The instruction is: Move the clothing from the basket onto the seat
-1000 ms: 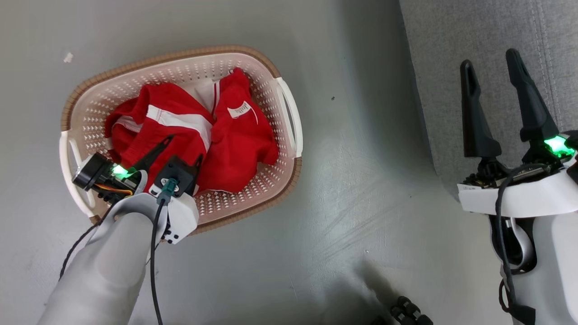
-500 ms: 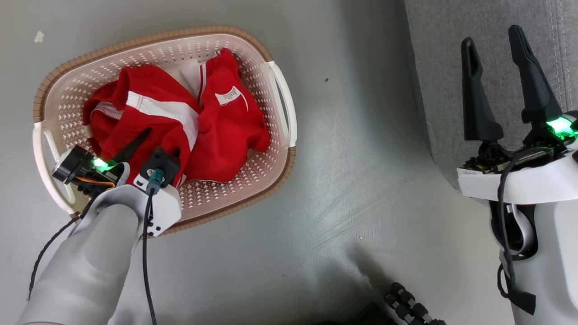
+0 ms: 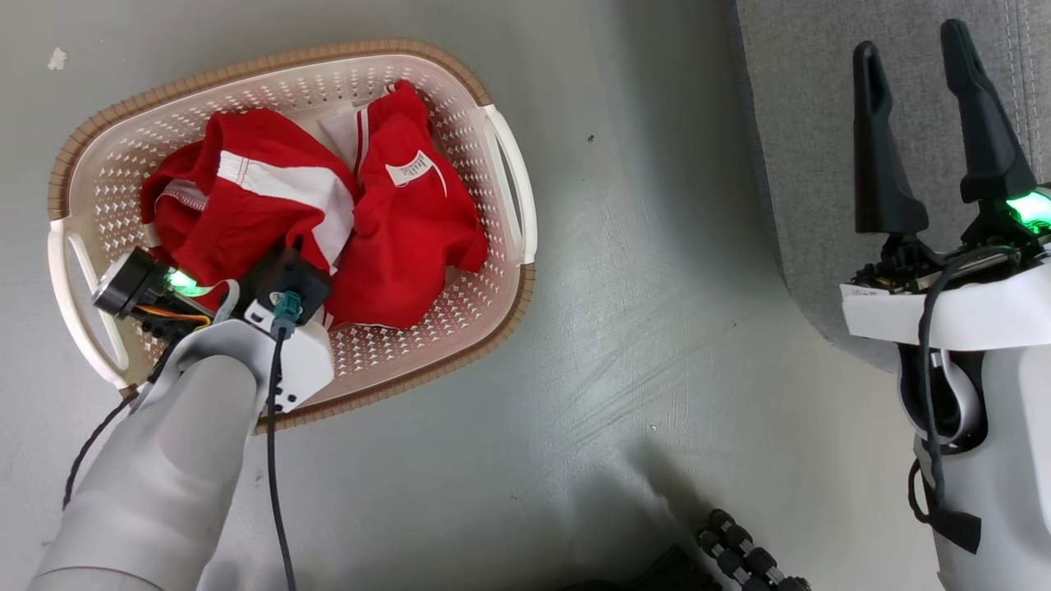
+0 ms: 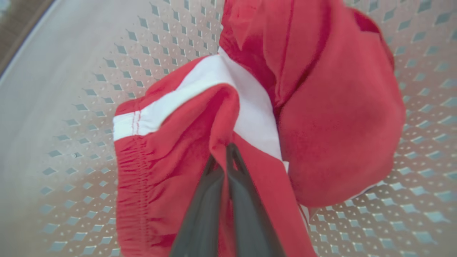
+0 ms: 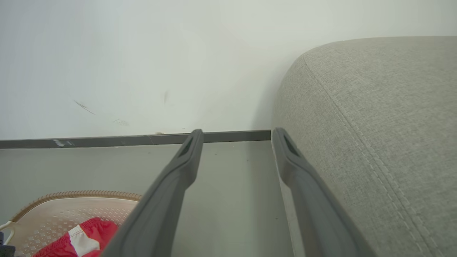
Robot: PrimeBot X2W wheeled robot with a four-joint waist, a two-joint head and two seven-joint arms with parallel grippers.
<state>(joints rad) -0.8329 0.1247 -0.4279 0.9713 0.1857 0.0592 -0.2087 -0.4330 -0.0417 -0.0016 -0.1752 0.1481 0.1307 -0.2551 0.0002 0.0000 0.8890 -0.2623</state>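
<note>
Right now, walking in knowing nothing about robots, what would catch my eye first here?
The bright red clothing with white panels, heaped in the cream basket on the grey floor at the left. The left gripper is pinched shut on a fold of it, while the right gripper hangs open by the grey seat at the right.

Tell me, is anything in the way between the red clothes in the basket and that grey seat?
Nothing visible blocks the way. Bare floor lies between the basket and the seat. The clothing only has to rise over the basket's wall. The right gripper hangs open above the seat's edge.
</note>
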